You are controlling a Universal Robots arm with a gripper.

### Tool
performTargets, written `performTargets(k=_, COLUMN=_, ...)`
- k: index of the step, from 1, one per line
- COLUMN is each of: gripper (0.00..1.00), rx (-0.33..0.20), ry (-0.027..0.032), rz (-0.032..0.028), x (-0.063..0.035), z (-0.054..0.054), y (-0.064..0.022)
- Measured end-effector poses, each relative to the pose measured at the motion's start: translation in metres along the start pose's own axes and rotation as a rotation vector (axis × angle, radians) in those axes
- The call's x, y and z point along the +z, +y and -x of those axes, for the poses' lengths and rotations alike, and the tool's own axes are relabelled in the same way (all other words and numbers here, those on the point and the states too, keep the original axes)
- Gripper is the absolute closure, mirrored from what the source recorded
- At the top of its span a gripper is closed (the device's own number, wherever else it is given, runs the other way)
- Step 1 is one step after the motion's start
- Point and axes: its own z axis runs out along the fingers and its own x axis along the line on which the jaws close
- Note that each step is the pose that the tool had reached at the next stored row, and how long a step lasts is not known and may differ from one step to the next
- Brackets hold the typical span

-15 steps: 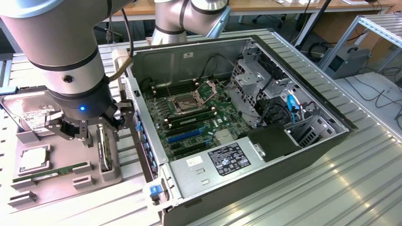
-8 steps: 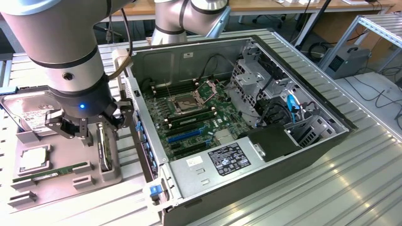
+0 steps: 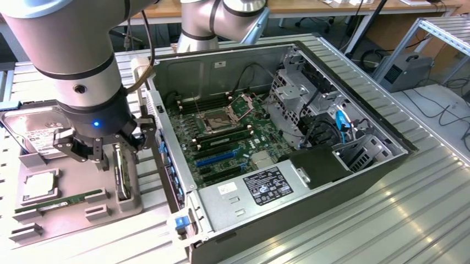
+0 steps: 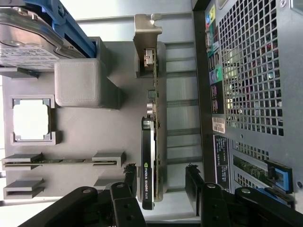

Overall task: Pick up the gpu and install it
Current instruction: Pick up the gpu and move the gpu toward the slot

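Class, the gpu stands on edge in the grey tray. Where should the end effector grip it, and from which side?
Likely grip the gpu across its thin black body, away from the silver bracket, coming from above. It stands on edge, so both flat faces are free; the open end effector straddles it.

The gpu (image 4: pixel 150 151) is seen in black plastic with a bare metal bracket (image 4: pixel 146 28) — the tray (image 4: pixel 85 132) in matt grey plastic.

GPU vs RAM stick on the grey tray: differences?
The slim black GPU card with silver end bracket is thicker; the narrow green memory stick is thinner, bracketless. The open pincer straddles the GPU; the stick lies apart. Both stand on edge in the grey tray.
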Motion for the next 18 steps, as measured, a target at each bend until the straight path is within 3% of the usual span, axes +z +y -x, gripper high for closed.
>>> performTargets(k=10, gripper=0.46, rx=0.0, ry=-0.0001, rz=-0.0005, x=0.0052, z=0.0, y=0.0001)
performTargets(k=14, gripper=0.46, rx=0.0, ry=-0.0007, rz=-0.0083, x=0.0081, z=-0.001, y=0.0056)
performTargets(k=18, gripper=0.46, rx=0.003, ry=-0.0012, rz=-0.0109, x=0.0105, z=-0.003, y=0.01)
